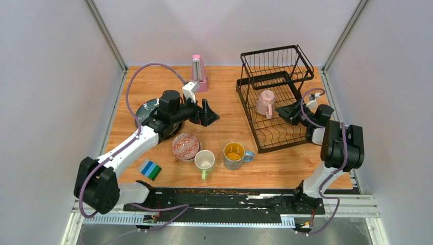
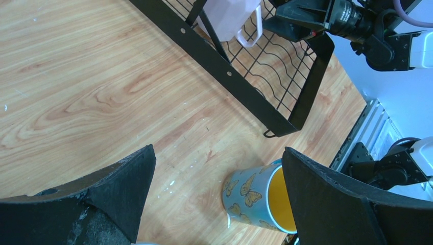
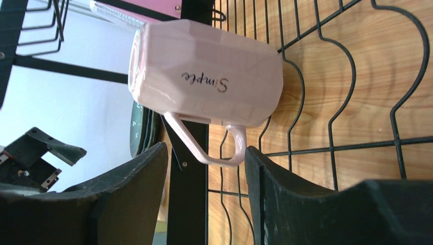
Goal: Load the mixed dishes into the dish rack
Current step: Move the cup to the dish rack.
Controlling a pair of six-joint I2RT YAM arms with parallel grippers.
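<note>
The black wire dish rack point(image 1: 275, 97) stands at the right. A pink-white mug point(image 1: 265, 102) sits upside down inside it. My right gripper point(image 1: 282, 112) is open just beside the mug. In the right wrist view the mug point(image 3: 204, 76) has its handle just beyond the tips of the open gripper point(image 3: 207, 168), not clamped. My left gripper point(image 1: 209, 115) is open and empty above the table's middle. Below it stand the grey mug with a yellow inside point(image 1: 235, 154), also in the left wrist view point(image 2: 255, 196), a pale green mug point(image 1: 205, 161) and a red-patterned bowl point(image 1: 185, 145). Blue-grey plates point(image 1: 145, 109) lie under the left arm.
A pink metronome point(image 1: 198, 73) stands at the back centre. A blue-green striped block point(image 1: 150, 170) lies at the front left. The rack's near corner point(image 2: 278, 130) shows in the left wrist view. Walls close in on both sides.
</note>
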